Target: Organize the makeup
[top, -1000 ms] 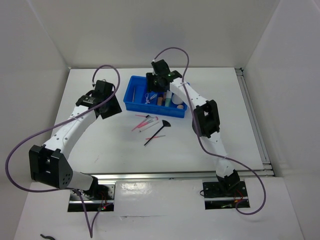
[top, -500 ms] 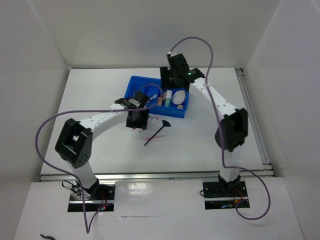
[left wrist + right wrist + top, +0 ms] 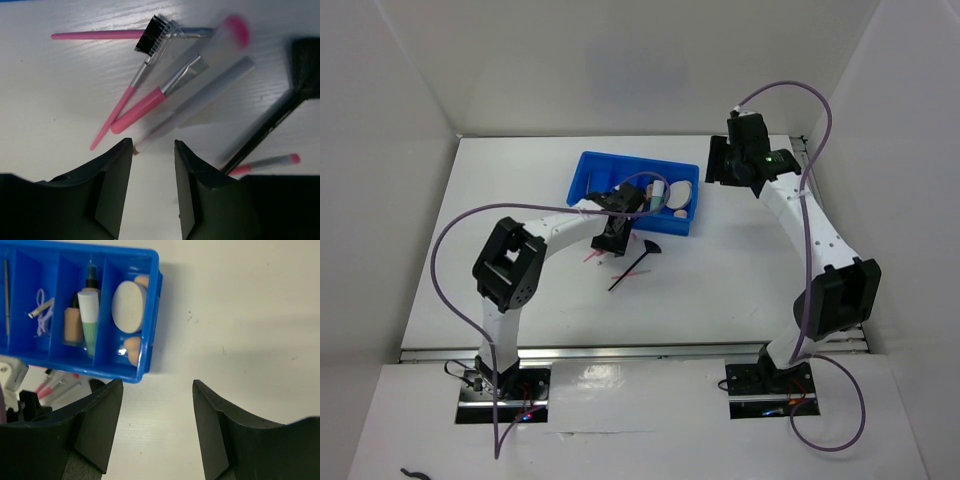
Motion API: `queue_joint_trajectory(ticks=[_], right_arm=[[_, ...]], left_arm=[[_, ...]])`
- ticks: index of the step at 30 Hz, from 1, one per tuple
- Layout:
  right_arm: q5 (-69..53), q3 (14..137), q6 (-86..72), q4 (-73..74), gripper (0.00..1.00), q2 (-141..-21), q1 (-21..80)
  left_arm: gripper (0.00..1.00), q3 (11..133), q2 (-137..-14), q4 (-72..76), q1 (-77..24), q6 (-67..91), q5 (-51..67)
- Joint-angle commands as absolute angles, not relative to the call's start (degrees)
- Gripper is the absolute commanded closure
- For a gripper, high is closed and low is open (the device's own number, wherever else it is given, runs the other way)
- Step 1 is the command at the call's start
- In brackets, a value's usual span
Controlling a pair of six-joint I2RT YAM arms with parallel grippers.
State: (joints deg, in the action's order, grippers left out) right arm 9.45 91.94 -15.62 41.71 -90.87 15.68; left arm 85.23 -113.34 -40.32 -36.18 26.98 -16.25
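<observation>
Just in front of the blue tray (image 3: pixel 582 180), on the white surface (image 3: pixel 740 270), the left gripper (image 3: pixel 152 170) is being held low over a loose cluster of thin pink sticks (image 3: pixel 137 110), its jaws being held spread with nothing being pinched. A frosted pink-tipped stick (image 3: pixel 200 97) is being shown with its near tip at the mouth of the gap, just beside one jaw; whether it is being touched cannot be told. The black brush (image 3: pixel 280 117) is being shown lying at the right of the left wrist view, outside the gap, with a short pink stick (image 3: pixel 265 162) at its side. Beside the tray's right end, the right gripper (image 3: pixel 155 440) is being held with its jaws spread wide over bare surface, apart from everything. Inside the tray, a round cream puff (image 3: pixel 128 306) and two peach sponges (image 3: pixel 132 350) are being held in the end compartment, and a mint-green tube (image 3: pixel 90 320) and a beige bottle (image 3: pixel 73 325) in the next one.
</observation>
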Motion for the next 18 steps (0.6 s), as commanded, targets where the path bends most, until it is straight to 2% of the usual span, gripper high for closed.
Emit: queue_joint_trajectory(ticks=[1,9,15,17,18], right_arm=[[9.8,91.0,-14.4,43.3,0.34,-88.1,14.9],[9.8,91.0,-13.8,43.3,0.34,-88.1,13.8],[10.4,91.0,-13.8,42.8,0.34,-88.1,13.8],[10.4,90.4,-13.8,42.8,0.34,-87.5,13.8],[10.4,89.9,-13.8,42.8,0.34,-87.5,13.8]], left_arm=[[0.48,88.1,-117.0,-41.2,-36.2,25.0,-18.4],[0.51,87.6,-118.8,-40.1,-36.2,25.0,-14.3],[0.79,87.0,-118.3,-39.5,-36.2,23.2,-11.5],[0.81,86.2,-117.1,-38.8,-36.2,22.4,-11.0],[0.85,86.2,-116.3,-38.8,-36.2,21.9,-10.1]])
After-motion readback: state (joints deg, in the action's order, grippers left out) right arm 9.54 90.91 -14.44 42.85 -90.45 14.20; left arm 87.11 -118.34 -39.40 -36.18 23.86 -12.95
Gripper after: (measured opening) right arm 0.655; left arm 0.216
